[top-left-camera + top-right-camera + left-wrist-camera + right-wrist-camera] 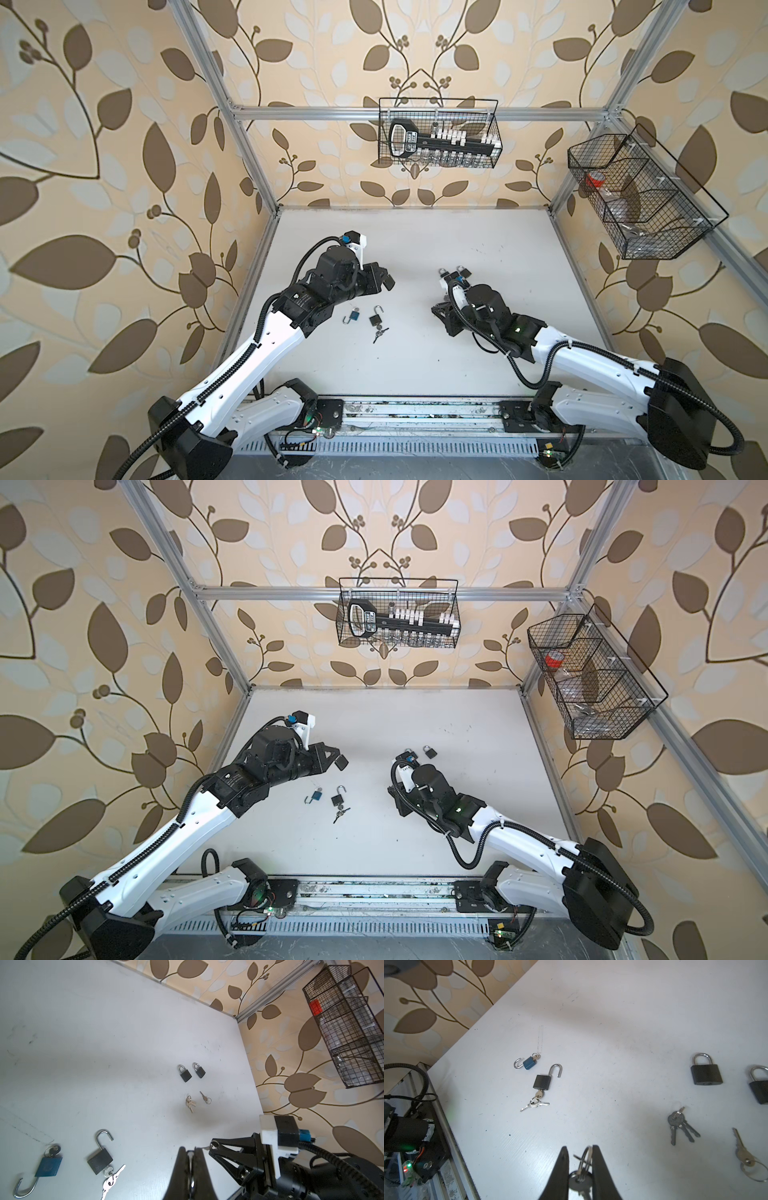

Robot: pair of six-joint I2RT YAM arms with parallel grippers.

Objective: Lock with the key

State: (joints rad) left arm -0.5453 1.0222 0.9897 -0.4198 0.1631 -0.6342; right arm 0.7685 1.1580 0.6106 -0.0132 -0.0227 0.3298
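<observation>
Left gripper (189, 1150): jaws are fully closed on a small black metal padlock (390, 283), which is held above the white tabletop (415, 249). The square body is seen sticking out past the fingertips in both top views (shackle state can't be told).

Right gripper (580, 1149): jaws are closed down to a narrow gap, clamped on the dark round head of a silver key (580, 1183). Its wire split ring (584, 1159) is trapped between the fingers. In the left wrist view the key blade is seen pointed at the left gripper. A clear gap between the two grippers is shown in both top views, so the key is not in the lock.

On the table, left side:
- A blue-bodied padlock (48, 1165) is laid flat, shackle open, key in the cylinder.
- A second black padlock (99, 1162) is laid just beside it, shackle open, with a bunch of silver keys (112, 1178) hanging off the inserted one.

On the table, right side:
- Two black padlocks with closed shackles (706, 1074) (760, 1091) are set side by side (partly hidden behind the right arm in the top views).
- A three-key bunch (679, 1124) and a single brass-toned key on a ring (743, 1153) are laid near them.
</observation>
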